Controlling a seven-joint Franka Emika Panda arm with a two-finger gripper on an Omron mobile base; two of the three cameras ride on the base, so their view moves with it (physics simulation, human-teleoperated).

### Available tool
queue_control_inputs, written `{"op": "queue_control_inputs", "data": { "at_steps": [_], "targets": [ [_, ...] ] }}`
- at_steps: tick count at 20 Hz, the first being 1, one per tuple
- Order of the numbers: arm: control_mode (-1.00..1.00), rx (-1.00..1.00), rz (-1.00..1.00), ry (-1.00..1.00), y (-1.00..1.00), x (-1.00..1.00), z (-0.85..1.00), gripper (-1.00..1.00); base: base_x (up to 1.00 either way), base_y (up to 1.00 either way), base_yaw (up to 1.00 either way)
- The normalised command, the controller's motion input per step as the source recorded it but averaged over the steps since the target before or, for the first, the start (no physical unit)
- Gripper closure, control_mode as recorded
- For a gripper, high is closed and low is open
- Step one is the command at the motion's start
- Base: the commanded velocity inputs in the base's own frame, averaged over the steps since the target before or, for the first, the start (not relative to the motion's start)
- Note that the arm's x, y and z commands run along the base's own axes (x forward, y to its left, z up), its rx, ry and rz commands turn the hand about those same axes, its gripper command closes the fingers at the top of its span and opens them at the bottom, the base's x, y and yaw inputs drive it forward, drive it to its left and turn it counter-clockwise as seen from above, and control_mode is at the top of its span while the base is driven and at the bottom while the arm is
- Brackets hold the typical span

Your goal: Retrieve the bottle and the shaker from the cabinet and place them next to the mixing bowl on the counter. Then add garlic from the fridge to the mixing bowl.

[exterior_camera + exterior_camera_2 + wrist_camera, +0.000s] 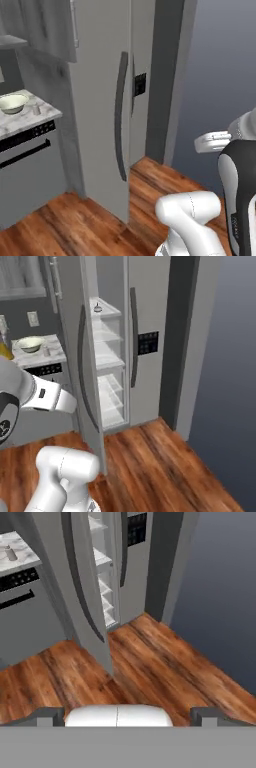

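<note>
1. The fridge stands with its left door swung out, edge toward the robot.
2. Gripper fingers spread wide, empty, over bare wood floor.
3. Garlic sits on the top shelf.
4. Mixing bowl and shaker rest on the counter.

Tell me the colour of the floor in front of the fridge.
Reddish-brown wood planks, clearest in the hand view, running up to the grey fridge.
</note>
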Motion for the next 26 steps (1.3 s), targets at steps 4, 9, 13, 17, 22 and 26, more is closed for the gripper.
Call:
{"op": "queue_control_inputs", "data": {
  "at_steps": [4, 9, 13, 17, 22, 26],
  "targets": [
    [1.0, 0.0, 0.0, 0.0, 0.0, 0.0, 0.0, -1.0, 0.11, -0.73, 0.65],
    [1.0, 0.0, 0.0, 0.0, 0.0, 0.0, 0.0, -1.0, 0.12, -0.93, 0.55],
    [1.0, 0.0, 0.0, 0.0, 0.0, 0.0, 0.0, -1.0, 0.49, -1.0, 0.38],
    [1.0, 0.0, 0.0, 0.0, 0.0, 0.0, 0.0, -1.0, 0.59, -0.94, 0.3],
    [1.0, 0.0, 0.0, 0.0, 0.0, 0.0, 0.0, -1.0, 0.6, -0.67, 0.25],
    [1.0, 0.0, 0.0, 0.0, 0.0, 0.0, 0.0, -1.0, 0.73, -0.31, 0.24]
  ]
}}
